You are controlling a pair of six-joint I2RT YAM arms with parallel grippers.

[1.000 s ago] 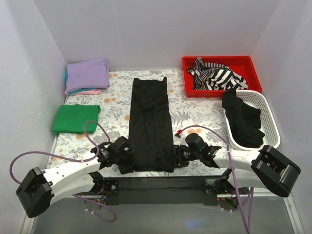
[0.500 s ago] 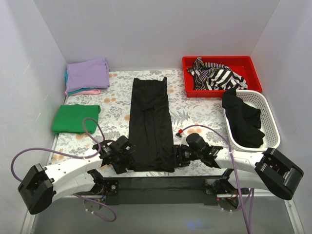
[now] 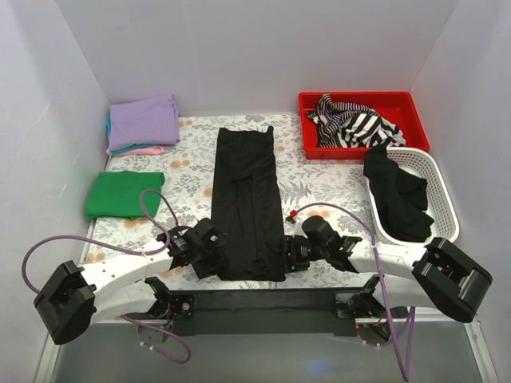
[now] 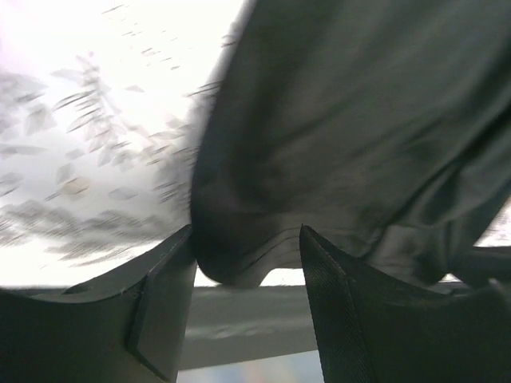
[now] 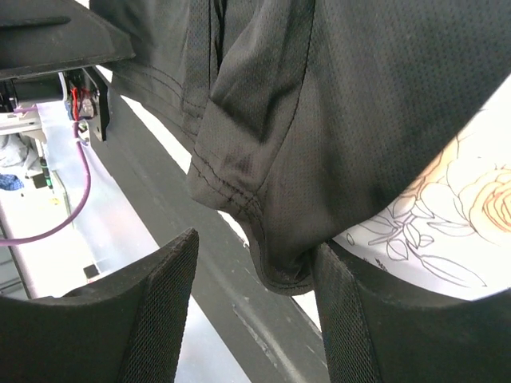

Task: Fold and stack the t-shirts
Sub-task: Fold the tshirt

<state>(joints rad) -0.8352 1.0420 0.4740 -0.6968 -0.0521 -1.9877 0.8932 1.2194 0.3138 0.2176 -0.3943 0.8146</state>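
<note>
A black t-shirt [image 3: 247, 199], folded into a long narrow strip, lies lengthwise down the middle of the floral table. My left gripper [image 3: 217, 255] sits at its near left corner. In the left wrist view that gripper [image 4: 246, 239] is open, with the hem corner [image 4: 239, 263] bulging between the fingers. My right gripper [image 3: 289, 255] is at the near right corner. It [image 5: 255, 243] is open too, the stitched corner [image 5: 279, 263] hanging between the jaws against the right finger. A lavender t-shirt [image 3: 144, 121] tops a teal and pink stack at the back left. In front of it lies a folded green t-shirt [image 3: 124, 194].
A red bin [image 3: 359, 96] at the back right holds striped cloth [image 3: 355, 124]. A white basket [image 3: 444, 191] on the right has a black garment [image 3: 397, 199] draped over its rim. The small red plug on my right arm's cable shows beside the shirt. A dark bar [image 3: 263, 299] runs along the near edge.
My left gripper has shifted slightly forward at the shirt's near left corner. The right gripper has barely shifted. The shirt lies as before.
</note>
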